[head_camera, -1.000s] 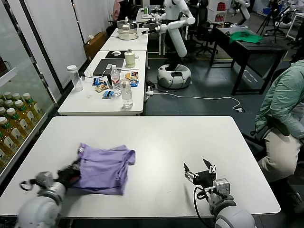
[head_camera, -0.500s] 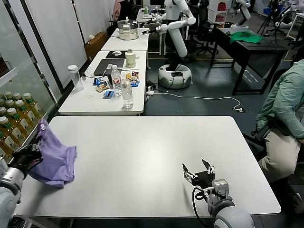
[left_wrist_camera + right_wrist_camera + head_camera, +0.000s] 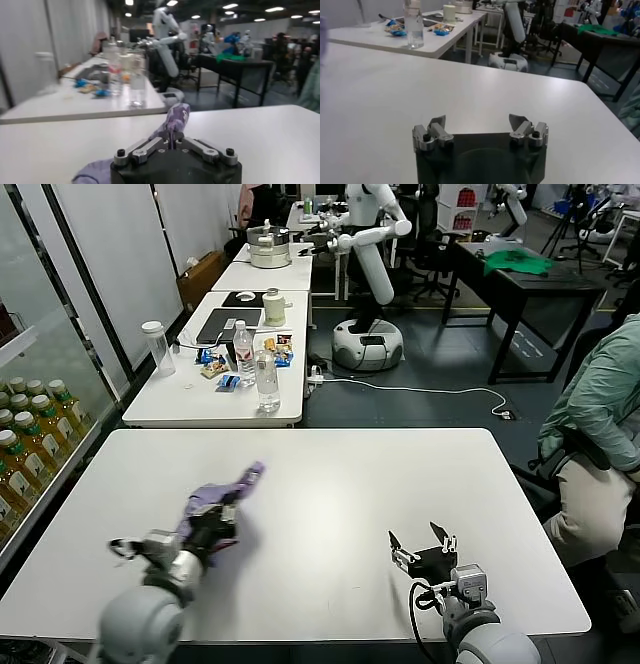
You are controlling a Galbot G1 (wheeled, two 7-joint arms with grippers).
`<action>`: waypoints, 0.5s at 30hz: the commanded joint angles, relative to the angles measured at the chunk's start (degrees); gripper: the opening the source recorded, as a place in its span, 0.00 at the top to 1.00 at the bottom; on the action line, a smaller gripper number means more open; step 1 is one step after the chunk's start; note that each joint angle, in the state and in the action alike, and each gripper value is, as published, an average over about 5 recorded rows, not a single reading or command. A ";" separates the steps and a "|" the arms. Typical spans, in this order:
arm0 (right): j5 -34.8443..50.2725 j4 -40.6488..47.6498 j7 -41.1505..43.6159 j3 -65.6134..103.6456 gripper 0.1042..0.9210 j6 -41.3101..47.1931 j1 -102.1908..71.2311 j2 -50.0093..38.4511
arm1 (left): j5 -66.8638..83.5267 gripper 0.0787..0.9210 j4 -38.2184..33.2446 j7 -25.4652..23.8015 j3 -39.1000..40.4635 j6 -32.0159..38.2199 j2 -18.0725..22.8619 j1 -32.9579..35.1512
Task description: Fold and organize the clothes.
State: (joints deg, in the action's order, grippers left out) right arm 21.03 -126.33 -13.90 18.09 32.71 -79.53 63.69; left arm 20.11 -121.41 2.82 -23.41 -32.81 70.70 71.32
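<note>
Lavender fabric sits pinched in our left gripper's [image 3: 222, 516] closed jaws; the left wrist view shows a twisted tail of the T-shirt [image 3: 173, 122] rising between them, which the head view blurs. Half a second ago it hung at the counter's [image 3: 330, 474] left edge; now it is bunched mid-counter. Our right gripper [image 3: 424, 545] waits, jaws wide and empty.

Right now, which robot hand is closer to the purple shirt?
The left. The left gripper is shut on the purple shirt, holding it bunched up over the table. The right gripper is open and empty, far off on the table's other side.
</note>
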 commanded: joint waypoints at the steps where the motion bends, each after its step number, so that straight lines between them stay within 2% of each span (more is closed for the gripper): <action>1: -0.16 -0.17 -0.04 0.33 0.12 0.05 -0.47 0.13 | -11.84 0.85 2.17 1.00 15.73 0.80 8.50 -9.15; 4: -0.16 -0.08 -0.03 0.46 0.12 0.10 -0.06 0.21 | -11.53 0.75 -1.04 1.78 10.77 1.70 6.44 -9.46; 7: -0.05 0.46 0.04 0.48 0.12 0.07 0.77 0.19 | -10.86 0.65 -1.88 2.52 1.87 3.91 1.89 -9.24; 12: 0.99 3.31 0.69 -2.37 0.12 -0.01 5.90 1.79 | -10.63 0.47 5.65 -0.08 -15.36 12.22 -7.13 -5.05; 15: 3.00 6.43 0.54 -7.48 0.12 0.27 11.01 5.03 | -9.94 0.37 9.38 -1.30 -21.27 14.80 -8.98 -1.85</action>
State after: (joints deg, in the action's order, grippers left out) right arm 21.73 -124.60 -13.44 17.23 32.82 -76.90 64.75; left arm 11.81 -120.11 3.80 -23.28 -27.80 70.86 65.43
